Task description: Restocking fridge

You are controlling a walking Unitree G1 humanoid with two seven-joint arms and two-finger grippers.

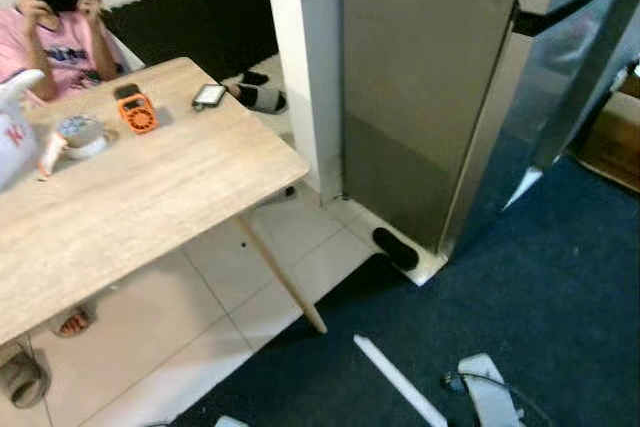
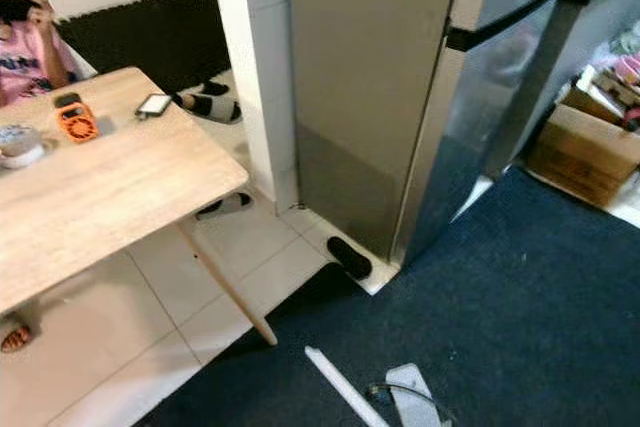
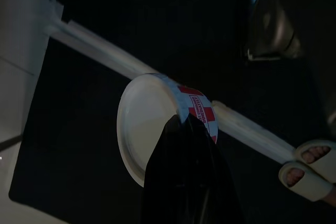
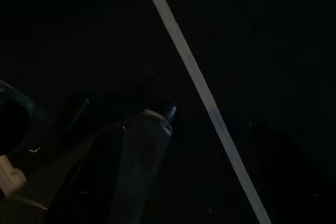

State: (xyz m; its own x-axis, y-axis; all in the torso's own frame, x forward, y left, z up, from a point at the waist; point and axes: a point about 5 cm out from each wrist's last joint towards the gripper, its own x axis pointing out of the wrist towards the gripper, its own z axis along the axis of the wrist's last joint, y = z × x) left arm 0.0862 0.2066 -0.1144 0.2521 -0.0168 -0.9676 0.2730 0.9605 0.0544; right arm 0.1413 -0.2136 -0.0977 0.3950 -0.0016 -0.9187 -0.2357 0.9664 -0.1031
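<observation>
Jaws of the left gripper [image 3: 185, 129] are clamped on the rim of a white cup [image 3: 152, 124] with a red-and-white label, hanging low over the dark blue carpet [image 1: 560, 287]. I cannot tell how the right gripper's jaws stand; its wrist view is too dark. Ahead, the grey fridge [image 1: 440, 77] is closed. A rim-only hold could let the cup tilt or slip while walking. A white strip [image 1: 400, 379] and a black slipper [image 1: 395, 248] on the floor could catch a foot.
</observation>
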